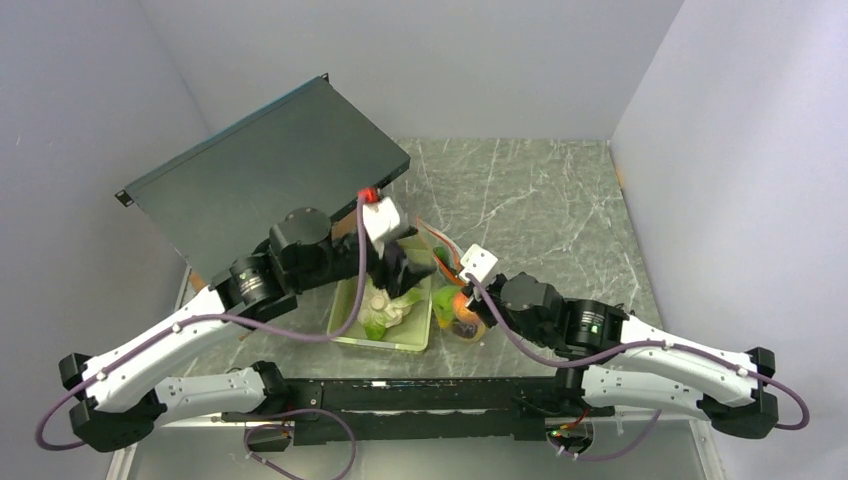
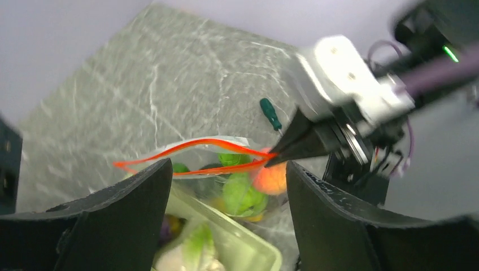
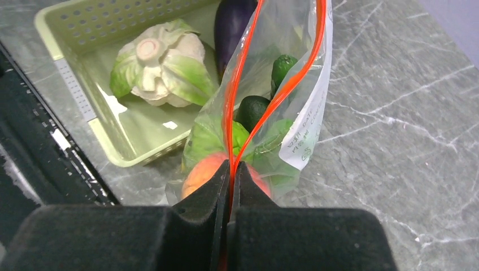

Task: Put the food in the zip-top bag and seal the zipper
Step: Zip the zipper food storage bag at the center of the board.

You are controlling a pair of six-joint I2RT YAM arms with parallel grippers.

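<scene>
The clear zip-top bag (image 3: 308, 124) stands beside the tray with its mouth gaping. A peach-orange piece (image 3: 199, 174), a dark green one (image 3: 252, 110) and leafy green food (image 3: 206, 138) lie inside it. My right gripper (image 3: 231, 169) is shut on the near end of the orange-red zipper (image 3: 228, 124). My left gripper (image 2: 229, 169) hangs open above the tray edge, just short of the bag's mouth (image 2: 197, 153), with nothing between its fingers. A pale cabbage-like piece (image 3: 161, 70) and a dark purple eggplant (image 3: 233, 25) lie in the tray.
The pale green perforated tray (image 1: 345, 328) sits left of the bag. A large dark flat panel (image 1: 265, 175) leans at the back left. A green-handled screwdriver (image 2: 270, 113) lies on the marble surface beyond the bag. Grey walls close in on three sides.
</scene>
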